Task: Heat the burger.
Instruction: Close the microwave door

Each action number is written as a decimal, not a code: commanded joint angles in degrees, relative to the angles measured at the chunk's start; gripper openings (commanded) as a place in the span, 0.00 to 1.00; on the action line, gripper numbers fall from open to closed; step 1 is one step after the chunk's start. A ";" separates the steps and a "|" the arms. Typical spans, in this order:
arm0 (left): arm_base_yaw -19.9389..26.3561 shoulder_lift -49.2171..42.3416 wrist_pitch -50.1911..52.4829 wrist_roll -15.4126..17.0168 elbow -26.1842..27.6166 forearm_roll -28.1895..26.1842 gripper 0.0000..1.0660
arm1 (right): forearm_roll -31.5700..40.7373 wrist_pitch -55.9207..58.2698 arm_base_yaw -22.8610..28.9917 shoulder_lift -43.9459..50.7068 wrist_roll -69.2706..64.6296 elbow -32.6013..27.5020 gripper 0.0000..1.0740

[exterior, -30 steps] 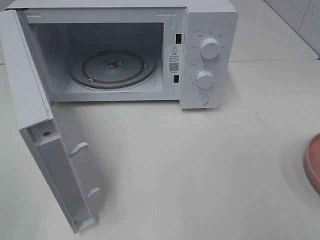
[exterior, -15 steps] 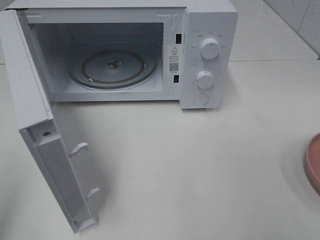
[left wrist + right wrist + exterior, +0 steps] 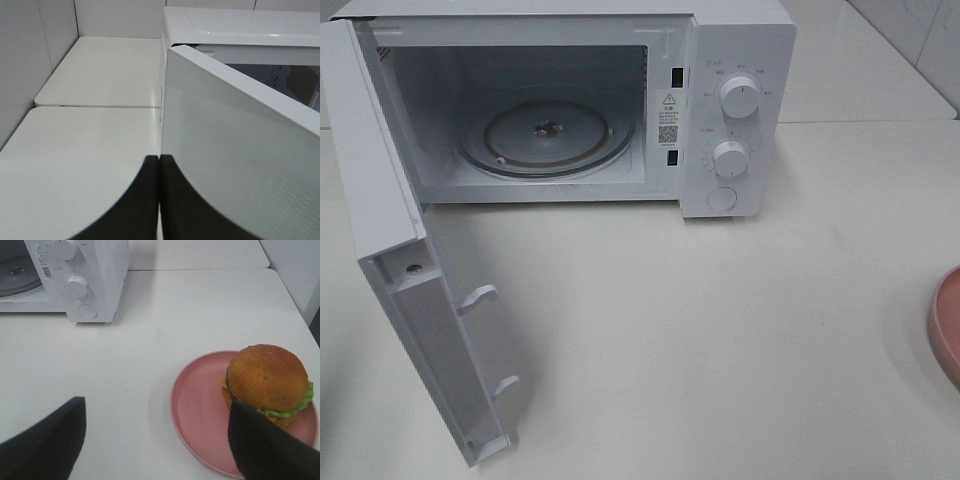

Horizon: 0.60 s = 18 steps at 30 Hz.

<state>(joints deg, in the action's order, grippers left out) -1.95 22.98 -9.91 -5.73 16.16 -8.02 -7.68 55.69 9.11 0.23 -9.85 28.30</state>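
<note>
The burger, a golden-brown bun with lettuce and cheese showing at its edge, sits on a pink plate in the right wrist view. My right gripper is open above the table just short of the plate; one finger overlaps the burger's near side and the other is far off to the side. In the left wrist view my left gripper is shut, its dark fingers pressed together with nothing between them, right by the outer face of the microwave door. Neither gripper shows in the exterior high view.
The white microwave stands at the back, and its door is swung wide open toward the front left. Its glass turntable is bare. Only the plate's rim shows at the right edge. A wall rises close behind the counter.
</note>
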 commanded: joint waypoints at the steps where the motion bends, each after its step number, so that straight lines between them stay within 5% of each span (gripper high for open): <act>1: 0.23 2.18 9.40 0.17 -2.35 -0.52 0.00 | 0.29 -0.40 -0.46 1.55 0.80 -0.23 0.71; 13: 0.23 16.62 31.51 0.80 -6.42 1.43 0.00 | 0.29 -0.40 -0.46 1.55 0.80 -0.23 0.71; 15: 0.23 22.92 38.39 5.16 -6.70 6.76 0.00 | 0.29 -0.40 -0.46 1.55 0.80 -0.23 0.71; 18: 0.23 24.64 39.82 6.65 -6.70 8.65 0.00 | 0.29 -0.40 -0.46 1.55 0.80 -0.23 0.71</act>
<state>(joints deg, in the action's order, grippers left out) -1.95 47.33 27.56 -0.52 9.68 -0.80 -7.68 55.69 9.11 0.23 -9.85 28.30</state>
